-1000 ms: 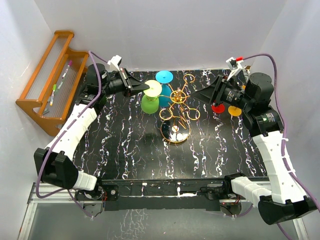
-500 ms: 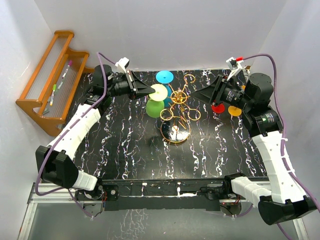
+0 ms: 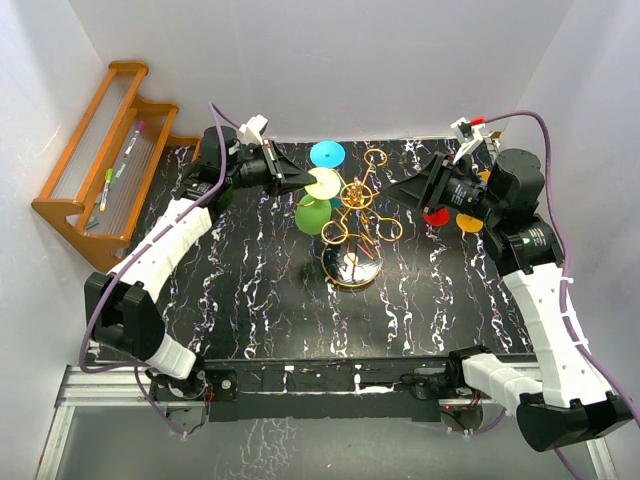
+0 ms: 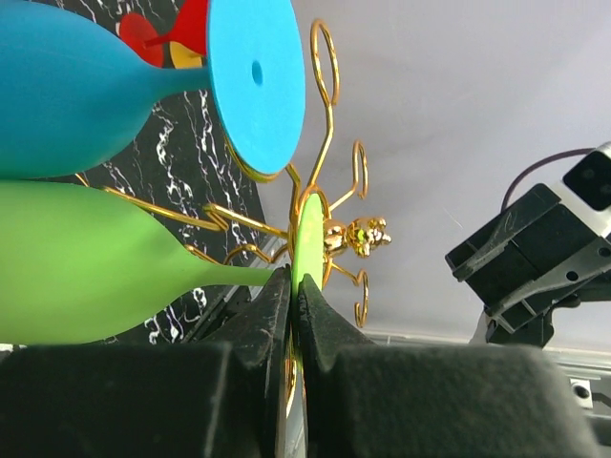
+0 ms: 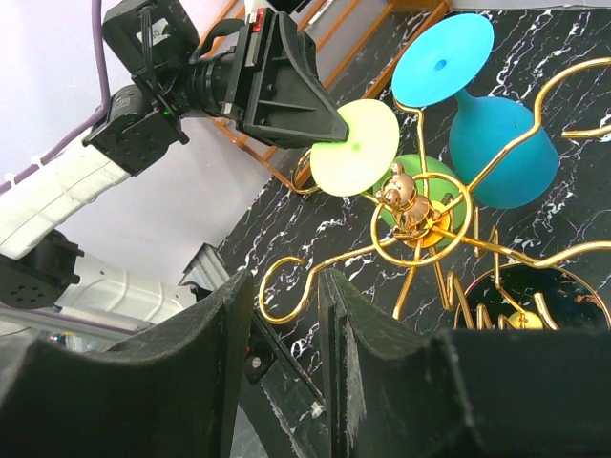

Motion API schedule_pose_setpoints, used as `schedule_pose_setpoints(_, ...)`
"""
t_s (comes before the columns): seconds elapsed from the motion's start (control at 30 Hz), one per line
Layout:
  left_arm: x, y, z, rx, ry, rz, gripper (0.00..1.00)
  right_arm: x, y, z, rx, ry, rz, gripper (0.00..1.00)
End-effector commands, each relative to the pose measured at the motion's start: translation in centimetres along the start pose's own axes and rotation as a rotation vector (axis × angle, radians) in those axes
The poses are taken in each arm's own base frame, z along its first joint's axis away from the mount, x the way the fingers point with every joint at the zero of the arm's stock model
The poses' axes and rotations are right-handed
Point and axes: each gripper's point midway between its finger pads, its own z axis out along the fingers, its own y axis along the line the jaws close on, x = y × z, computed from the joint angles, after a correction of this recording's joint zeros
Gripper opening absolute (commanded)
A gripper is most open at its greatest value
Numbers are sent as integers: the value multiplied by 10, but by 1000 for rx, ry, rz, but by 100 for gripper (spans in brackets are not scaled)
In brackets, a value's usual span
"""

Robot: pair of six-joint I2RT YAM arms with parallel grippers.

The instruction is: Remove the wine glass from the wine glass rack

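The wine glass rack (image 3: 352, 225) stands at the centre of the black marbled table (image 3: 250, 300), with its ring arms spread outward. The green wine glass (image 3: 312, 212) is at the rack's 10 o'clock side, tilted, bowl low and its pale disc foot (image 3: 322, 183) raised toward the hub. The left gripper (image 3: 303, 181) reaches in from 10 o'clock. Its fingers (image 4: 267, 305) are closed narrowly on the rim of that foot, which appears edge-on in the left wrist view. It cannot be determined whether the stem is inside a ring arm. The blue wine glass (image 3: 328, 155) hangs at 11 o'clock. The right gripper (image 3: 395, 187) hovers at the rack's 2 o'clock, jaws moderately parted and holding nothing. A red glass (image 3: 436, 216) and a yellow glass (image 3: 470, 221) are at 3 o'clock. The wooden shelf (image 3: 105, 160) is at far 9 o'clock.
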Motion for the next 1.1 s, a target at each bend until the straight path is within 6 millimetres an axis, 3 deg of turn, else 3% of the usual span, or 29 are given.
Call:
schedule_pose_setpoints(0.0, -12, -27, -6, 35, -60, 95, 0, -12, 16, -6, -42, -51, -54, 36)
schedule_pose_setpoints(0.33, -21, -26, -13, 20, -104, 101, 0, -15, 18, -5, -46, -52, -60, 36)
schedule_pose_setpoints(0.67, -38, -7, -60, -23, -192, 83, 0, -17, 19, -2, -63, -38, -56, 36)
schedule_pose_setpoints(0.83, -28, -23, -77, 19, -190, 118, 0, -11, 26, 1, -132, 15, -55, 36)
schedule_pose_setpoints(1.07, 5, -66, -113, 65, -192, 301, 0, 3, 51, 9, -281, 151, -52, 39)
